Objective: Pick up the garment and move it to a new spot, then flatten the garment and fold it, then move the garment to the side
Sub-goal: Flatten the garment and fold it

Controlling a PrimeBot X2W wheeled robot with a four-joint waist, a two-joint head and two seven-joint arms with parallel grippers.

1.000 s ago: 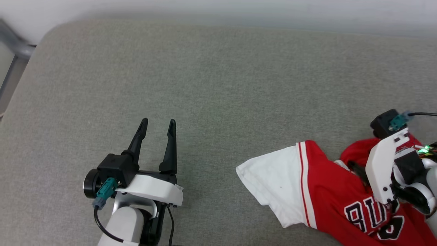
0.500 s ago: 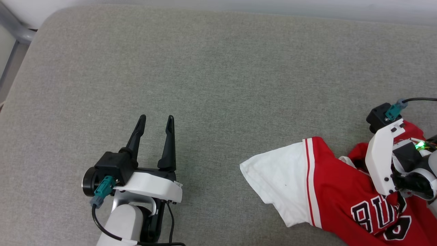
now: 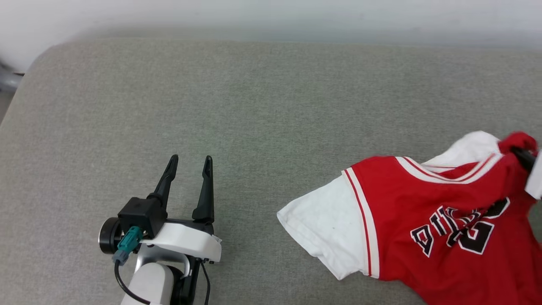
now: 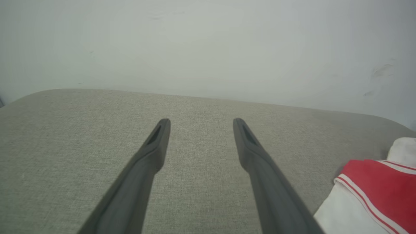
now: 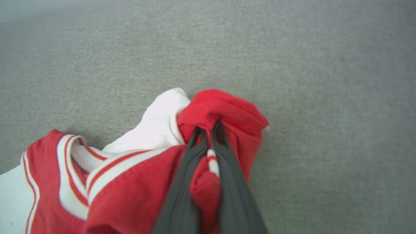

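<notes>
You have one piece of writing to read, and it stands on the chest of the garment [image 3: 394, 199]: dark block lettering [image 3: 440, 226] with a white outline, set on the red cloth and seen from the head view. The cloth is creased there, so the word runs slanted and partly folds into itself. You can make out a "B" at its left end and what looks like a "U" next to it. The letters after that are bunched and cannot be read with certainty. Just to the right of them lies a larger dark, white-outlined figure [image 3: 478, 233], probably a numeral, too folded to tell which.
</notes>
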